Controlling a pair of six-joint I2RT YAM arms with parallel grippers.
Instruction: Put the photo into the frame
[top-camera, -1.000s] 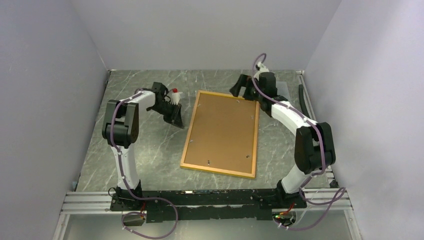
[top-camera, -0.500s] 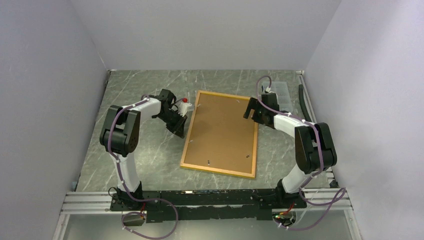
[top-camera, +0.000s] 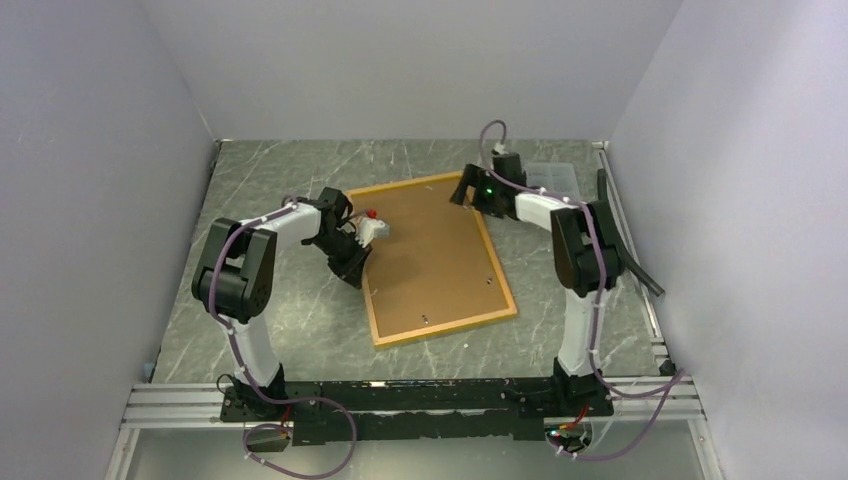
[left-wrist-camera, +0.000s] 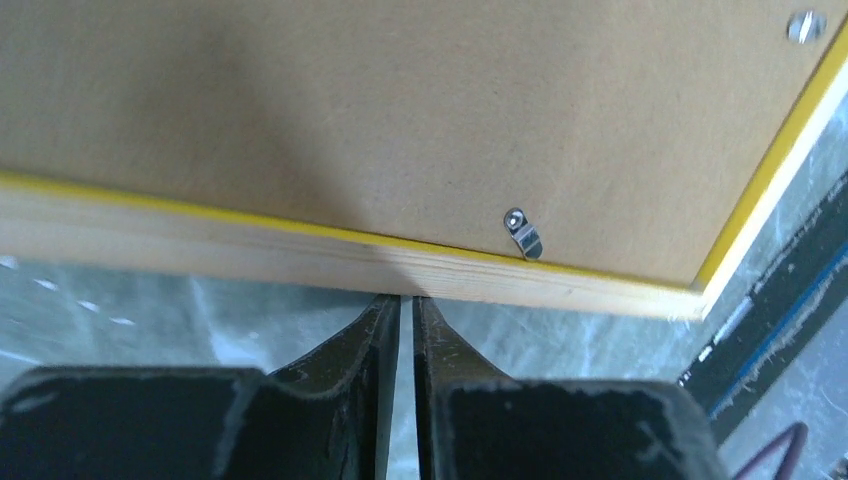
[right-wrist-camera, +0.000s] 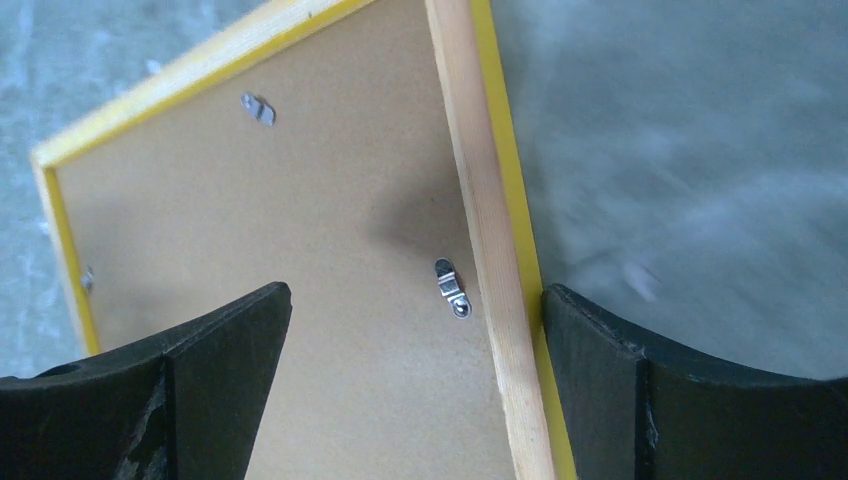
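Observation:
The frame (top-camera: 430, 260) lies face down on the table, brown backing up inside its thin yellow border, turned at an angle. My left gripper (top-camera: 358, 262) is shut with nothing in it, its tips (left-wrist-camera: 406, 300) right at the wooden left edge of the frame (left-wrist-camera: 400, 130). My right gripper (top-camera: 468, 190) is open at the far right corner. In the right wrist view it (right-wrist-camera: 415, 300) straddles the frame's edge (right-wrist-camera: 490, 250), one finger over the backing and the other finger (right-wrist-camera: 600, 330) outside the yellow border. The photo is out of view.
Small metal turn clips (left-wrist-camera: 523, 235) (right-wrist-camera: 452, 287) sit on the backing. A clear plastic compartment box (top-camera: 555, 178) stands at the back right. A black strip (top-camera: 628, 262) lies along the table's right side. Grey walls close in on three sides.
The frame has swung counterclockwise, its far end going left. My left gripper has moved toward the near side, against its left edge. My right gripper has shifted to the frame's far corner.

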